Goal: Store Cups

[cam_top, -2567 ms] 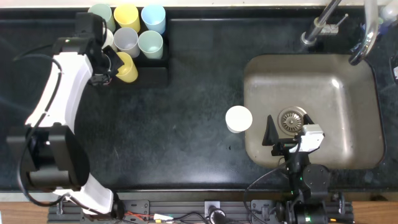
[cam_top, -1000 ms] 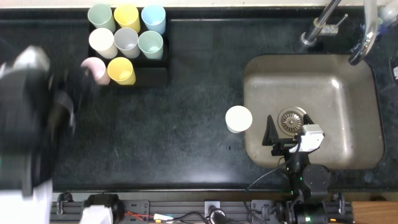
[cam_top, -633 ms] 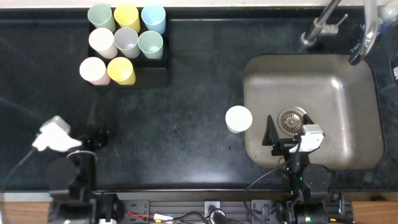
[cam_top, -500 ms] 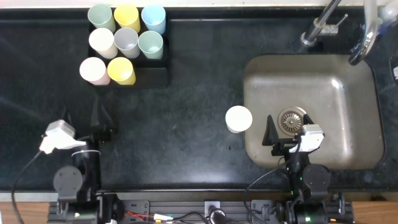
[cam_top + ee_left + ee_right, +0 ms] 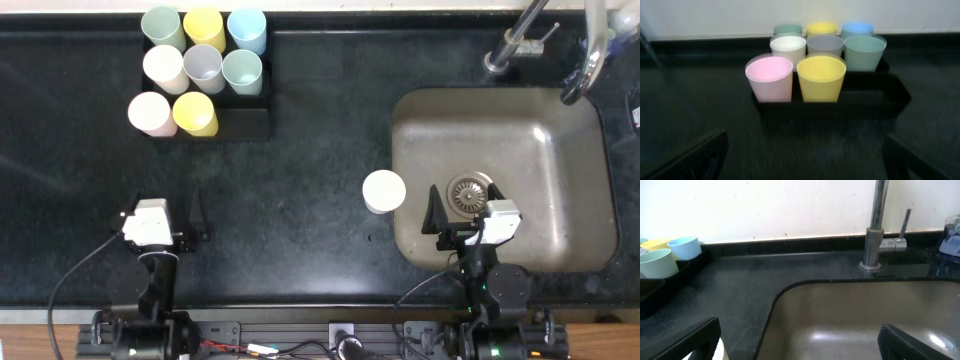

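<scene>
Nearly done: tray (image 5: 250, 124), far left, holds 8 cups (image 5: 203, 64), 1 slot free; white cup (image 5: 384, 191), prob. the last, stands by sink (image 5: 560, 120). L gripper (image 5: 196, 222) & R gripper (image 5: 434, 215) both spread, empty.

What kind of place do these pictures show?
Probably a kitchen counter: a stainless steel sink with a metal tap, set in a dark speckled worktop, and a black tray of pastel plastic cups.

- Back-row cups (image 5: 822, 28): lower parts are hidden behind the front cups (image 5: 821, 75).
- Left tool (image 5: 802, 155): fingers (image 5: 690, 160) are cut off at the edge and blurred.
- Faucet (image 5: 879, 220): spout is cut off at the edge.
- Bottle (image 5: 951, 237): partly cut off; label is too blurred to be told.
</scene>
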Controlling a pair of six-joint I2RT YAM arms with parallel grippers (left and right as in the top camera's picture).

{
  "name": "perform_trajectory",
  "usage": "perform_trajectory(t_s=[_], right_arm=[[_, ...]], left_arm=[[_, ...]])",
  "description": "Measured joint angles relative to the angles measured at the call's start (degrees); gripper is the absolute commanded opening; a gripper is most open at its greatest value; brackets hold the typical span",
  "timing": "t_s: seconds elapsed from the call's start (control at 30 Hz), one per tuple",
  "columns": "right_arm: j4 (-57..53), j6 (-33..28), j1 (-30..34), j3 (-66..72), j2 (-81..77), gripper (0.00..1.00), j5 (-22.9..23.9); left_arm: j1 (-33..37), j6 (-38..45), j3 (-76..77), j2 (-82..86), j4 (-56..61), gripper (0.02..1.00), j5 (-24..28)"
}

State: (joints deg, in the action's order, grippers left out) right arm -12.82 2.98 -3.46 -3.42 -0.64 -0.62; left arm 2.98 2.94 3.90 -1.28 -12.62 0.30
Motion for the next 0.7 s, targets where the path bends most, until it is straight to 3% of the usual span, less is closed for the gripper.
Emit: perform_trajectory(t_s=[0.7], right_arm=[[0.0,0.0,0.0,0.0,0.02,0.996,0.0]], left_arm=[[0.0,4.57,0.0,0.42,-0.02,0.998,1.25]])
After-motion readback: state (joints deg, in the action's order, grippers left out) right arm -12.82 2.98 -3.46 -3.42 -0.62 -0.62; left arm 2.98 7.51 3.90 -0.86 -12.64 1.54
